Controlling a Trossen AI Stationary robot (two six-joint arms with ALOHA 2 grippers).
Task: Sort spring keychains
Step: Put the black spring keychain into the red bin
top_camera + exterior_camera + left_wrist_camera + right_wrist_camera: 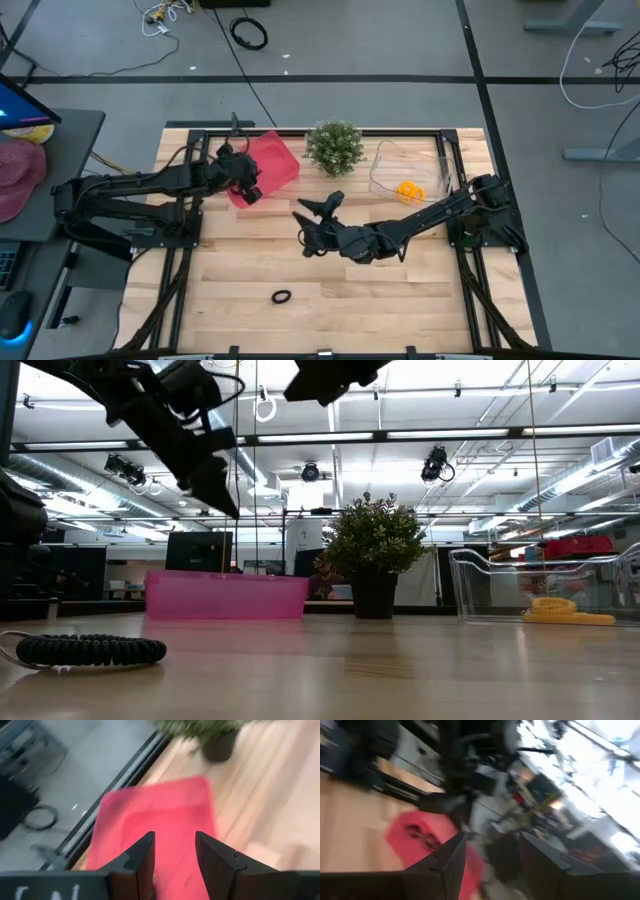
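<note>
One black spring keychain (281, 296) lies flat on the wooden table near its front edge; in the low view this black spring keychain (90, 650) is close by. Orange spring keychains (408, 190) rest in the clear tray (385, 165) at the back right. My left gripper (247, 187) hangs open above the red tray (270, 160), nothing between its fingers (142, 857). My right gripper (308, 228) stands open in the air over the table's middle, pointing toward the red tray (407, 837), where blurred dark shapes (417, 832) lie.
A green potted plant (335, 146) stands at the back between the two trays. Bare wood (400, 290) stretches across the front of the table. A black frame (470, 260) runs along the table's sides.
</note>
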